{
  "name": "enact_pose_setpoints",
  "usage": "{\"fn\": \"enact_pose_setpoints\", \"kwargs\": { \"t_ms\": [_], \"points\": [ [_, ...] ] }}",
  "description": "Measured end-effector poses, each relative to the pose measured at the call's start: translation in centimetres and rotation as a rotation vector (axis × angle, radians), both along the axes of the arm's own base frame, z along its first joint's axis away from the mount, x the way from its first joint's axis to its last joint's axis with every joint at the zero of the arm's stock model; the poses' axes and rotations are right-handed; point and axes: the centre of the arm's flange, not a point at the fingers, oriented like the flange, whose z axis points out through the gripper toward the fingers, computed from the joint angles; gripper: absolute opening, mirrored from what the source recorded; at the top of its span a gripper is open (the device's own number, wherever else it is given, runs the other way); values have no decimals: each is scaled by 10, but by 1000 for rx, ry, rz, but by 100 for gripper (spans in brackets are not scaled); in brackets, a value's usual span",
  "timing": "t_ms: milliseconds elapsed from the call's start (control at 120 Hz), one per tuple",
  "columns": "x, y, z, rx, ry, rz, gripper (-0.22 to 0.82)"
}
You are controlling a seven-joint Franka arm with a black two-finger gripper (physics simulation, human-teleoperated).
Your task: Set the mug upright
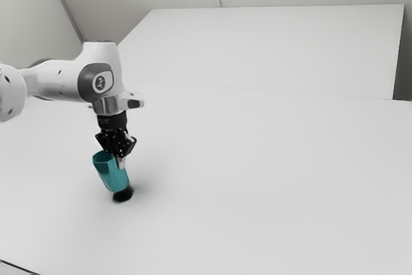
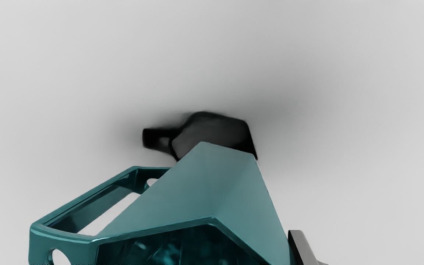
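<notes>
My gripper (image 1: 118, 158) points down at the mouth end of the teal mug (image 1: 111, 172) in the exterior view. The mug leans, its open mouth up and toward the exterior view's left, its base low over a dark shadow. Whether the base touches the table cannot be told. In the wrist view the faceted mug (image 2: 212, 184) has its mouth facing the camera and its angular handle out to one side. The gripper (image 2: 204, 255) is shut on the mug, with one grey finger (image 2: 300, 244) against its outer wall; the other finger is hidden.
The white table (image 1: 257, 178) stretches away toward the exterior view's right. A large white panel (image 1: 270, 49) stands beyond it at the back. The mug's dark shadow (image 1: 123, 194) lies on the table right beneath its base.
</notes>
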Motion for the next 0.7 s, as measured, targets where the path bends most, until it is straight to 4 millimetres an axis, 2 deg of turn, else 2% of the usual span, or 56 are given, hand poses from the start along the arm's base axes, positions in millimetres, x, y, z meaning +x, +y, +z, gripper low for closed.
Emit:
{"fn": "enact_pose_setpoints", "kwargs": {
  "t_ms": [250, 442, 700],
  "points": [
    [12, 13, -11, 29, 7, 58, -18],
    [19, 5, -17, 38, 18, 68, -18],
    [20, 5, -20, 49, 26, 96, -18]
  ]
}}
